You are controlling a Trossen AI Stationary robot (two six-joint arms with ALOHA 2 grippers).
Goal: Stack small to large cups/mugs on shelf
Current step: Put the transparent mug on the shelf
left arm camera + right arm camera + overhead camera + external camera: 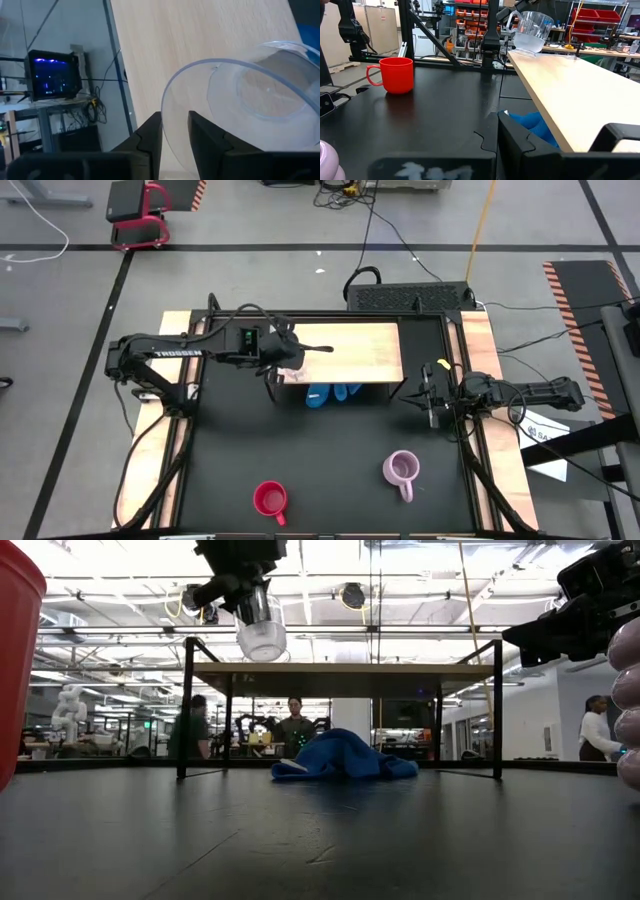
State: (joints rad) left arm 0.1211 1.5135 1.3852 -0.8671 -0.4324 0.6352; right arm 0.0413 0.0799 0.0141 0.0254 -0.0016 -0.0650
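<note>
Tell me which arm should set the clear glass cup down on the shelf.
Left. The left gripper already holds the clear glass cup by its rim, just above the shelf top near its left end. The right gripper waits beside the shelf's right end, holding nothing.

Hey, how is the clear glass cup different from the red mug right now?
The clear glass cup is see-through and held by its rim in the left gripper above the shelf; the red mug is opaque and stands untouched on the black table. The red mug has a handle; so does the glass cup. Both are open-topped drinking cups.
</note>
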